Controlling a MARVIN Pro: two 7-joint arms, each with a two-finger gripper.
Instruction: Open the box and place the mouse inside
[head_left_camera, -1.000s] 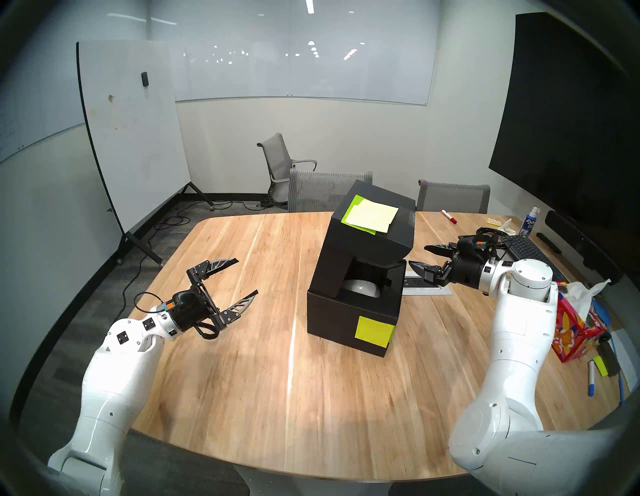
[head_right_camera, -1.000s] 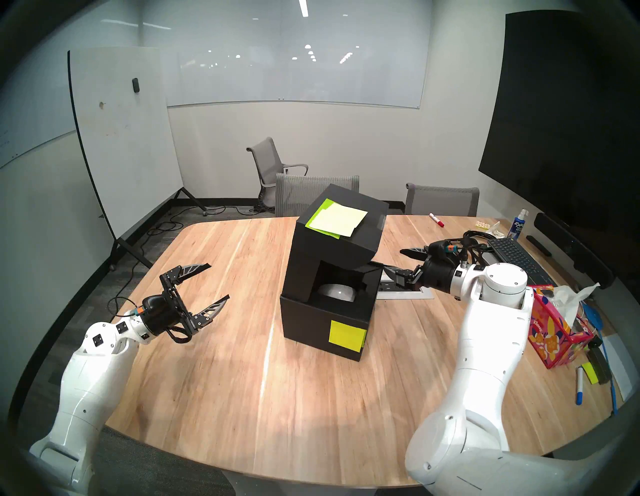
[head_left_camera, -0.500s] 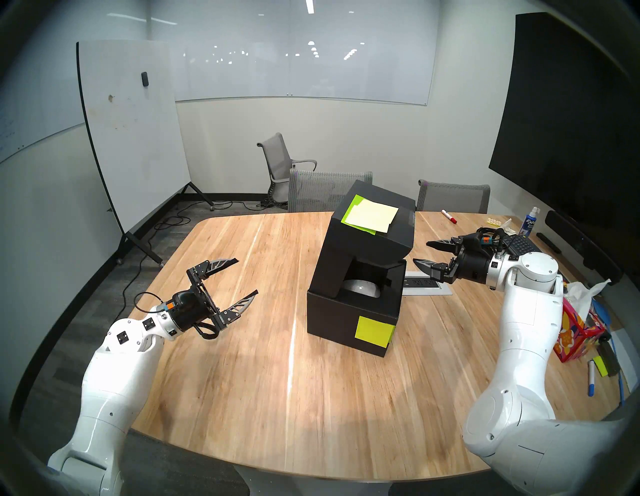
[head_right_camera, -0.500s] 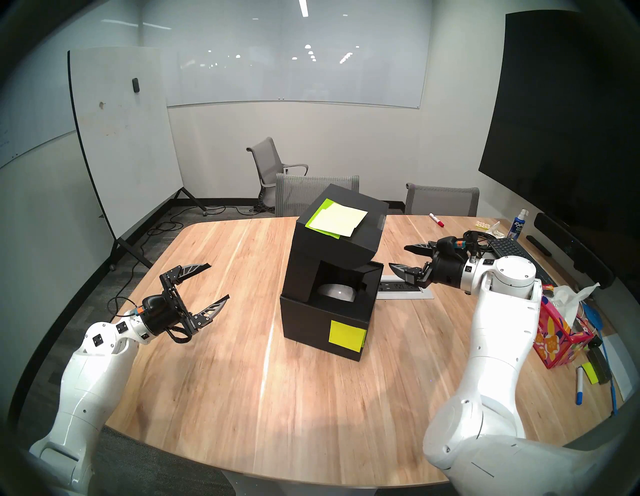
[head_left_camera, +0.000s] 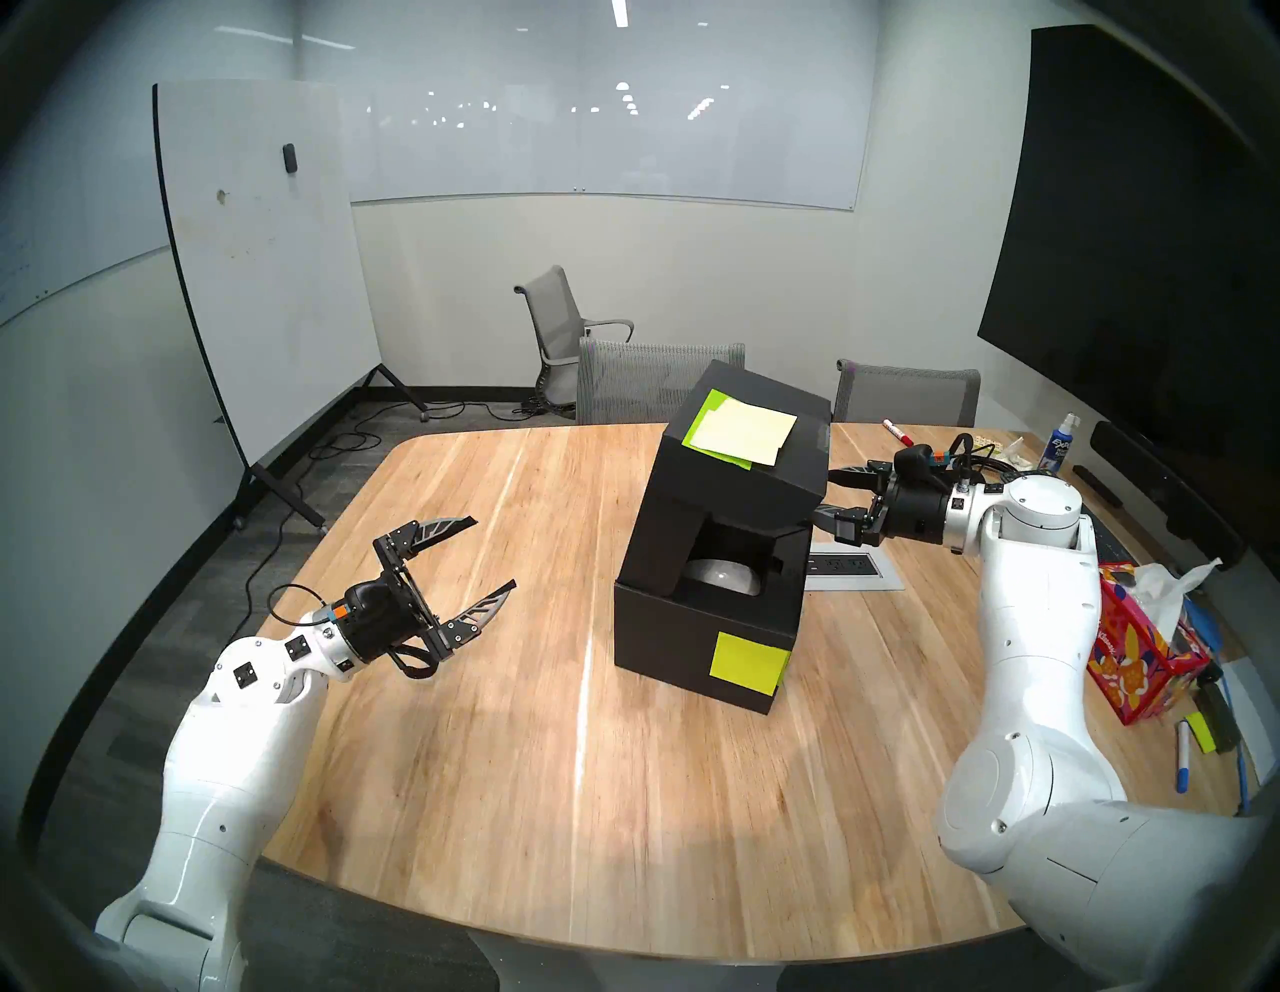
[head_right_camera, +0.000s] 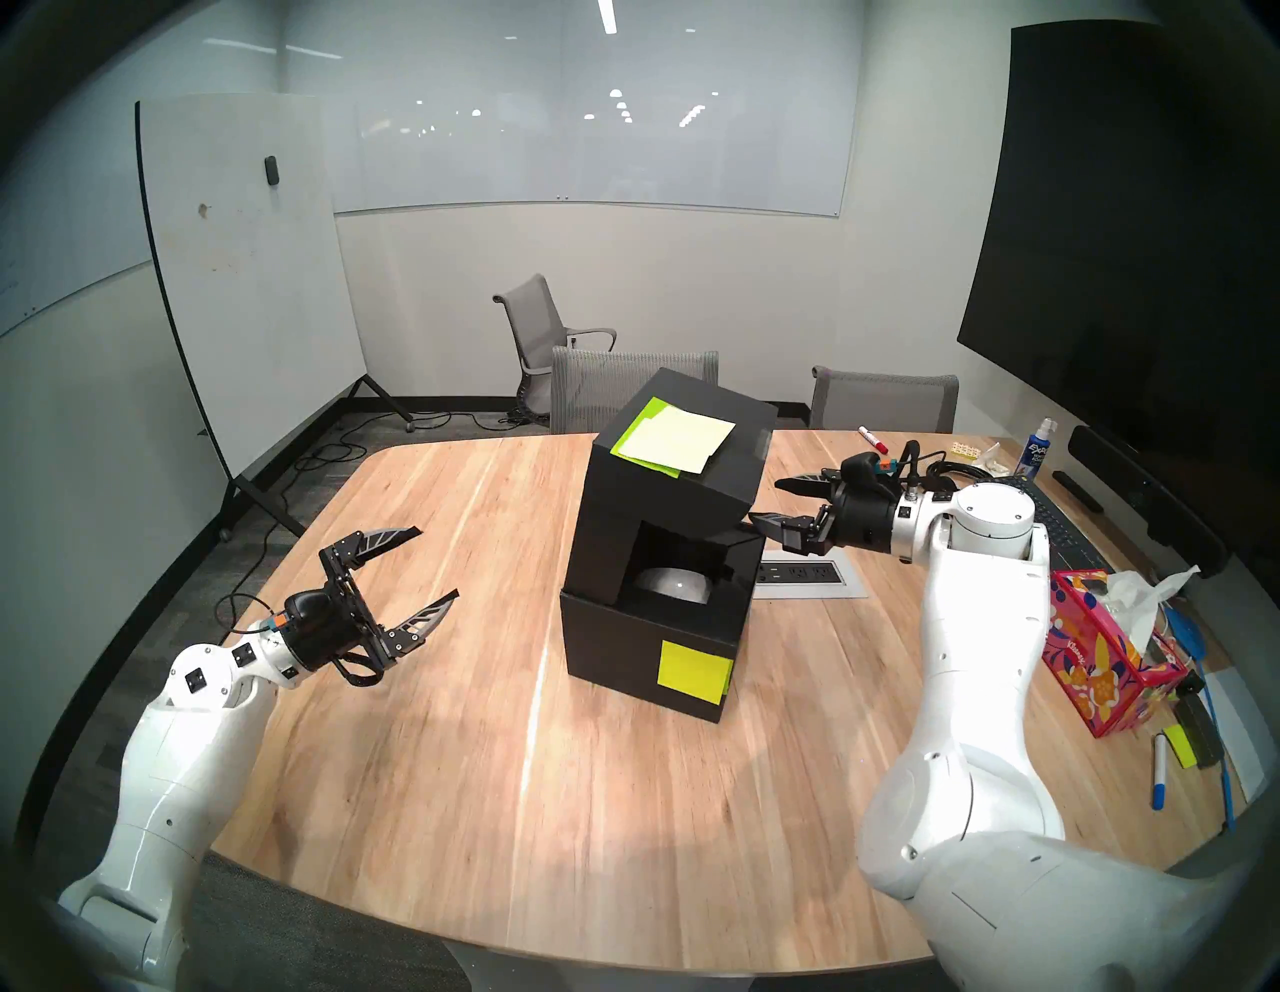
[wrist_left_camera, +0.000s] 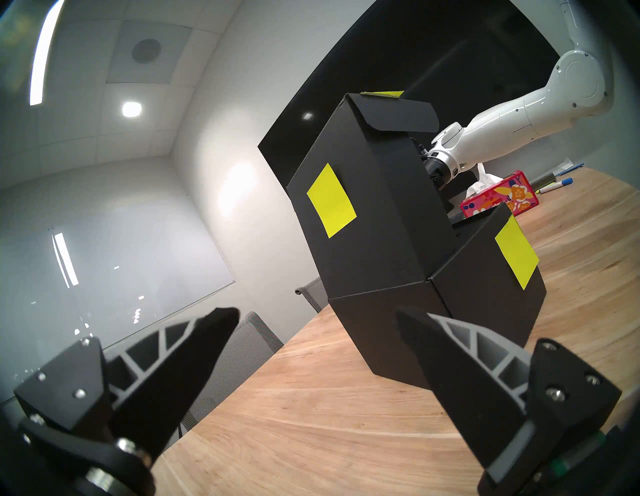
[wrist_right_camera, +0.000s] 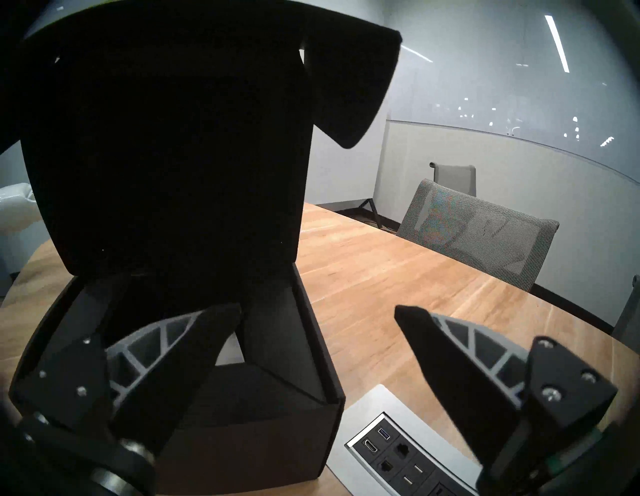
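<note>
A wooden table (head_left_camera: 485, 693) fills the room's centre. A rolling whiteboard (head_left_camera: 263, 263) stands at ten o'clock, grey mesh chairs (head_left_camera: 658, 381) at twelve, a dark screen (head_left_camera: 1136, 242) at two; ceiling lights (head_left_camera: 620, 12) shine overhead.

Matte black box (head_left_camera: 692, 627) bearing yellow sticky notes (head_left_camera: 747, 663); white, glossy mouse (head_left_camera: 720, 575) in its black well; light wood-grain worktop (head_left_camera: 485, 727) with pale streaks; red tissue box (head_left_camera: 1136, 658) patterned with orange and white flowers; white arms carrying a black left tool (head_left_camera: 495, 554) and a black right tool (head_left_camera: 828, 495), both with grey ribbing.
</note>
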